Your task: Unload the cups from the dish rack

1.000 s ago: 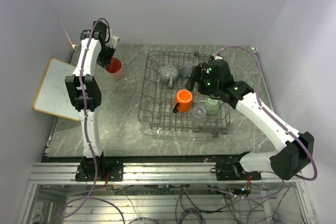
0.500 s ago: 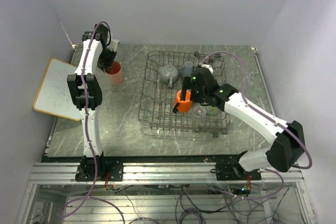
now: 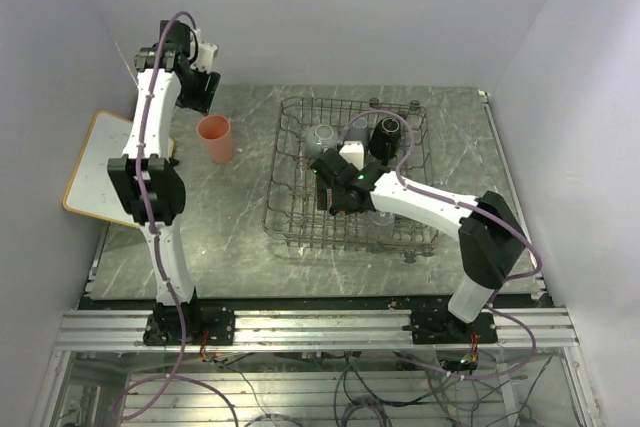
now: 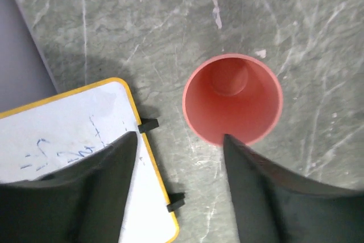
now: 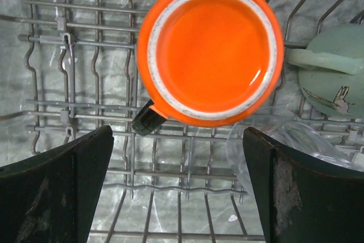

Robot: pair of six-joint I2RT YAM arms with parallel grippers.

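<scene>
The cups are split between two places. A pink plastic tumbler (image 4: 232, 99) stands upright on the grey marbled table (image 3: 230, 237), outside the large grey wire dish rack (image 3: 298, 225) and near a white board with a yellow frame (image 4: 68, 135). The left gripper (image 4: 177, 140) hangs above the tumbler, jaws spread, holding nothing. Inside the rack are an orange ceramic mug with a black handle (image 5: 210, 49), a mint-green mug (image 5: 333, 78) just beside it, a clear glass (image 5: 284, 140), a black mug (image 3: 386, 137) and a grey mug (image 3: 323, 135). The right gripper (image 5: 177, 135) hovers over the orange mug, jaws wide apart and empty.
</scene>
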